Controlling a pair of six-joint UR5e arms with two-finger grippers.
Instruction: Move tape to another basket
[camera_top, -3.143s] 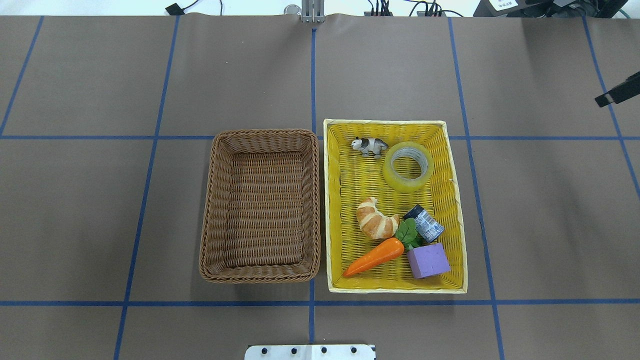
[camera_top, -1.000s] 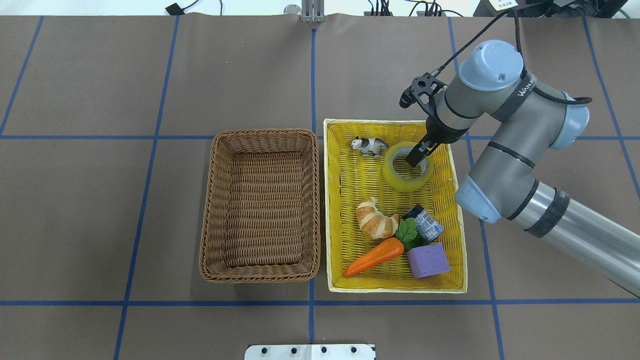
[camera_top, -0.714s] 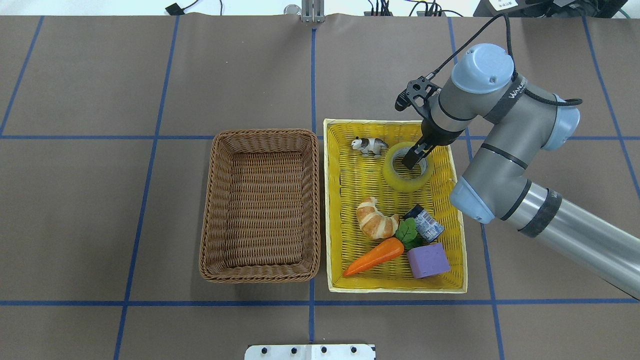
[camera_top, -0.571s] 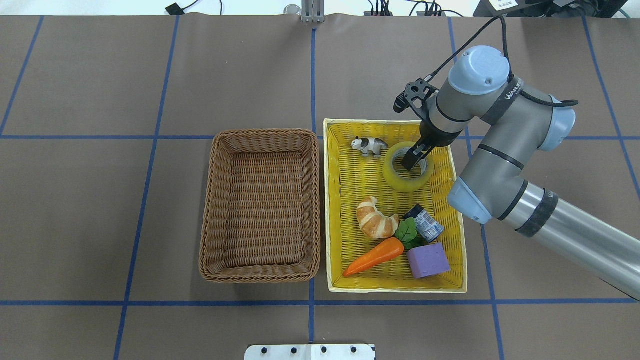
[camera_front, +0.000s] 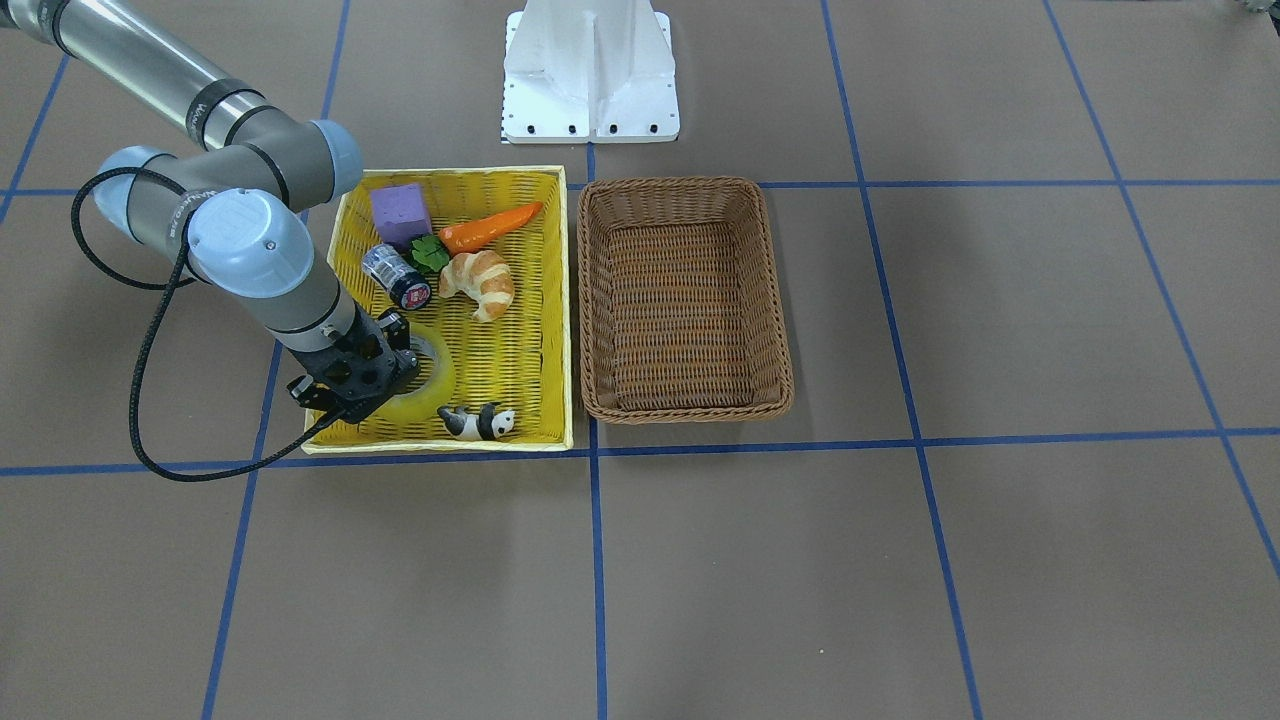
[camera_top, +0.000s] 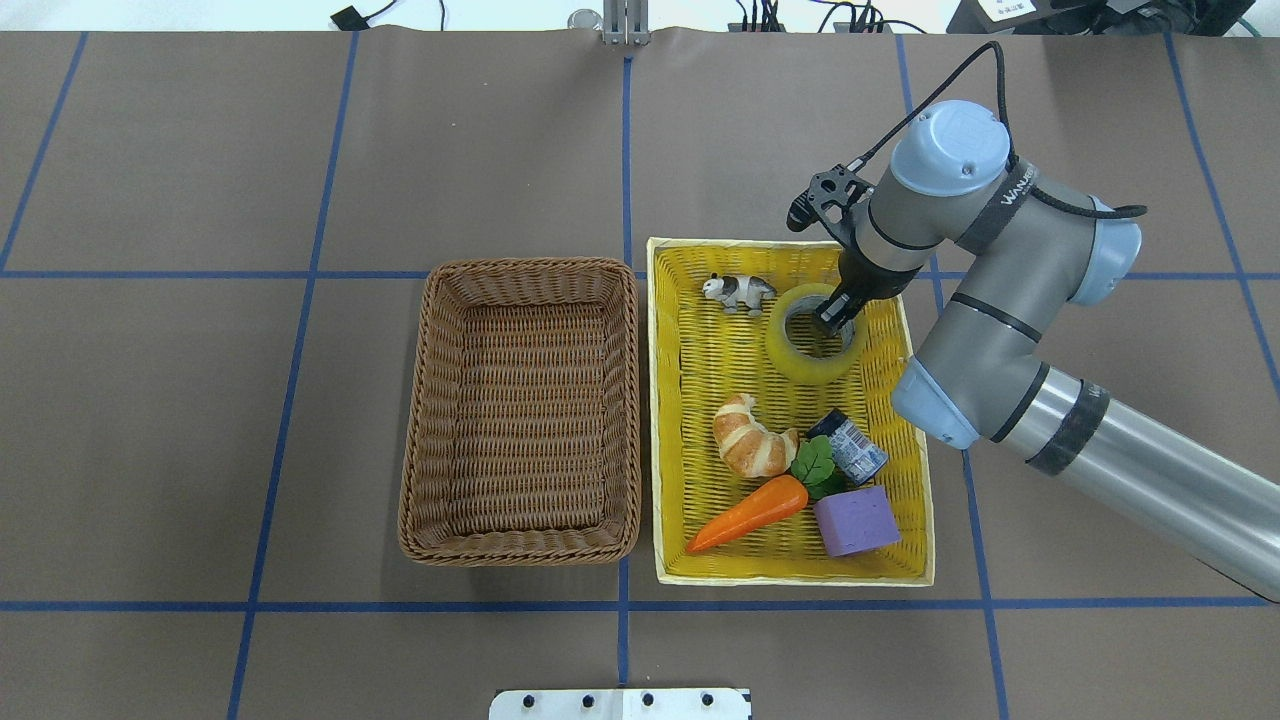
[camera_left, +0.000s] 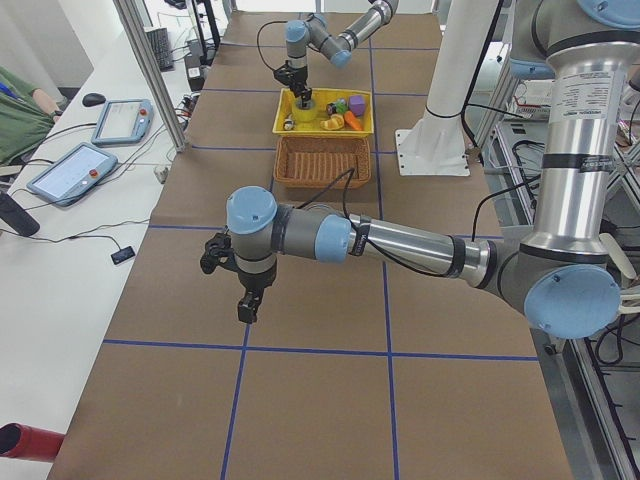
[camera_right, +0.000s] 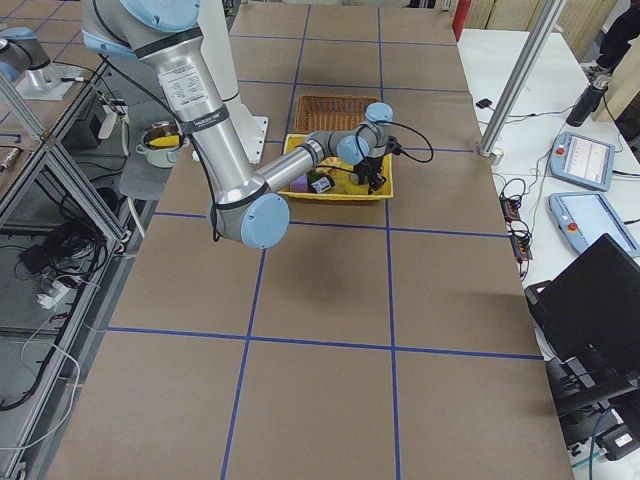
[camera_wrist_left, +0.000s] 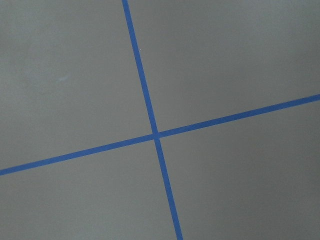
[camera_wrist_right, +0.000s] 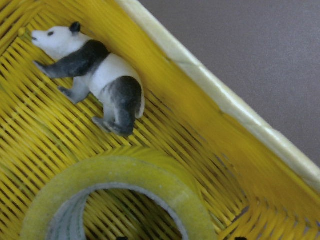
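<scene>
The tape (camera_top: 800, 362) lies flat in the far right part of the yellow basket (camera_top: 790, 578). My right gripper (camera_top: 838, 312) is down over it and open. One finger reaches into the roll's white core, the other is hidden under the wrist. In the right wrist view the roll (camera_wrist_right: 115, 175) fills the bottom, with dark fingertips at the lower edge on either side of its wall. The brown wicker basket (camera_top: 520, 270) stands just left of the yellow one, with nothing in it. My left gripper (camera_left: 247, 305) hovers over bare table far from both baskets; I cannot tell its state.
In the yellow basket lie a panda toy (camera_top: 738, 291) just left of the tape, a croissant (camera_top: 752, 440), a small dark can (camera_top: 850, 447), a carrot (camera_top: 750, 513) and a purple block (camera_top: 855, 521). The robot's white base (camera_front: 590, 70) stands in front of the baskets.
My right arm has come in from the right and settled over the yellow basket, its finger dipping into the tape's core and shifting slightly left. The tape has not moved.
</scene>
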